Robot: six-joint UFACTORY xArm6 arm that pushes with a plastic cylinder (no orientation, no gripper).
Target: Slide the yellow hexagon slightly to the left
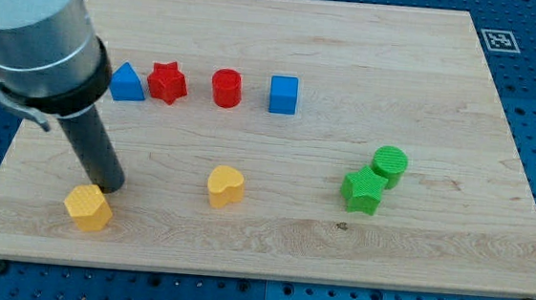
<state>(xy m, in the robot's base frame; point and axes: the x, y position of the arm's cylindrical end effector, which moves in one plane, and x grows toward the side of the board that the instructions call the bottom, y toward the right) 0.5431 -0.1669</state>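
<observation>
The step in hand looked like the approach to the push, with contact made or about to be made. My tip (109, 186), the lower end of the straight dark rod, stood at the upper right edge of the yellow hexagonal plastic block (88, 207), touching it or just beside it; I could not tell which. This end effector has no jaws to stand apart or together, being a plain rod, and it clamped on nothing.

The yellow hexagon sat near the view's bottom left corner of the pale wooden worktop (280, 237), close to the bottom edge. To my judgement, the next move called for a short, gentle shove toward the view's left. As the tip stood somewhat above the block's centre, a straight leftward stroke might have turned the block or driven it toward the bottom edge, so the tip would do better lower on the right face first.

The hexagon looked small, squat and flat-topped, with faceted sides and a matt, orange-tinged yellow surface. It stood alone, well apart from the yellow heart-shaped block (226, 186) to its right.

Elsewhere lay a blue triangular block (128, 83), a red star block (167, 82), a red cylinder (226, 87), a blue cube (284, 95), a green star block (363, 190) and a green cylinder (389, 164).
</observation>
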